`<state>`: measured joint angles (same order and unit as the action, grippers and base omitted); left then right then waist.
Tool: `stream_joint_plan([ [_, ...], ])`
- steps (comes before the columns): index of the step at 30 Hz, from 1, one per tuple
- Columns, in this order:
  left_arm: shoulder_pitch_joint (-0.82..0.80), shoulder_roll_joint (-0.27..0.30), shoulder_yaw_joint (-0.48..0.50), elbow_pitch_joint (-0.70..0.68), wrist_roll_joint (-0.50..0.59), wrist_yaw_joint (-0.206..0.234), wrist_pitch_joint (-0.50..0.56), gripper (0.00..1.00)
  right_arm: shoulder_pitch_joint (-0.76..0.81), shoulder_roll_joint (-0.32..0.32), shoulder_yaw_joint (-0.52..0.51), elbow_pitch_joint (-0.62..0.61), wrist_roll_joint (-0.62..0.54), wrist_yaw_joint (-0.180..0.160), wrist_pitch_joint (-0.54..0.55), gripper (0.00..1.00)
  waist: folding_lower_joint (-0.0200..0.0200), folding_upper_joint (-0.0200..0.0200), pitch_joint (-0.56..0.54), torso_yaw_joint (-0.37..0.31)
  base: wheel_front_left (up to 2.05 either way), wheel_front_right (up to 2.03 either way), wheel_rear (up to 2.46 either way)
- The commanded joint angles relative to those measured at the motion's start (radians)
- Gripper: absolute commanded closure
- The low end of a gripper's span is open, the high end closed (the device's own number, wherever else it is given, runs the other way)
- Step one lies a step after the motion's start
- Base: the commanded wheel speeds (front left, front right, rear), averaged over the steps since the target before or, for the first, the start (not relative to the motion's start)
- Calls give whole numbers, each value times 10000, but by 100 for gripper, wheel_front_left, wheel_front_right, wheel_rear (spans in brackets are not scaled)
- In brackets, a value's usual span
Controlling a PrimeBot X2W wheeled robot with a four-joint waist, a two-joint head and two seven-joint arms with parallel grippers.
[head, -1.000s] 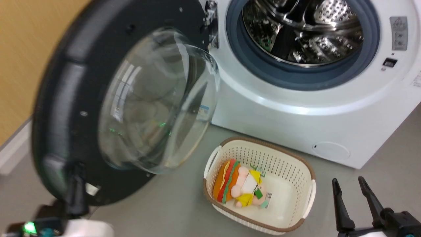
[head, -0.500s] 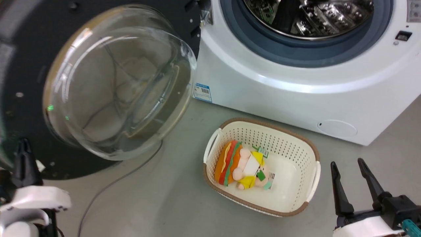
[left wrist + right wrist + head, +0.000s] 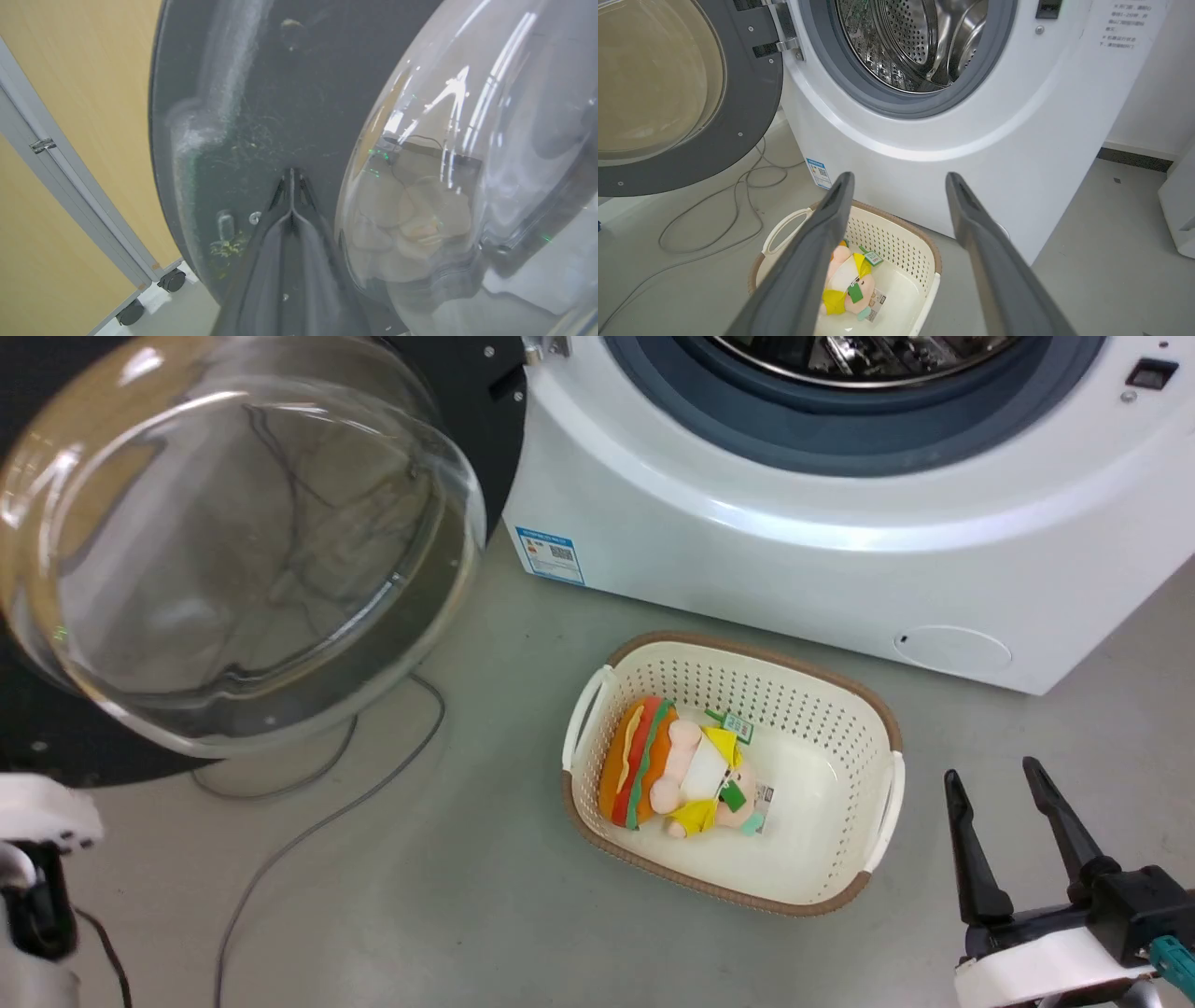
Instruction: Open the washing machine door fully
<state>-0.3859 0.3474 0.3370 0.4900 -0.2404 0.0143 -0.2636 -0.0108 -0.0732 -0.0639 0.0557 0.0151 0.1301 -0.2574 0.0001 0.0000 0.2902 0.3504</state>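
Door: washing machine door (image 3: pixel 233 541) stands wide open, hinged left of the drum opening (image 3: pixel 840 439), glass bowl bulging toward us | Left hand (image 3: pixel 291 176): fingers pinched shut on nothing, tips at the door's black inner face beside the bowl | Right hand (image 3: pixel 990 770): spread wide, empty, low beside the basket (image 3: pixel 756 658) on the floor

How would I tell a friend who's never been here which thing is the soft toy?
Find the white washing machine; on the grey floor before it sits a cream perforated basket with a brown rim. The soft toy lies inside, toward its left: burger-striped orange, red and green with a pink figure in yellow.
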Motion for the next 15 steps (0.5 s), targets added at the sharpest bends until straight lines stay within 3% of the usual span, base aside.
stream_joint_plan([
  [1,-382,139,55,207,-40,-47,18,100,-232,-86,-26,-45,-90,6,-44,0,-1,0,65,-53,0,0,0],
  [15,-1568,656,172,1921,192,-188,18,100,-333,-51,-89,52,-198,6,-44,0,-1,0,-10,-328,0,0,0],
])
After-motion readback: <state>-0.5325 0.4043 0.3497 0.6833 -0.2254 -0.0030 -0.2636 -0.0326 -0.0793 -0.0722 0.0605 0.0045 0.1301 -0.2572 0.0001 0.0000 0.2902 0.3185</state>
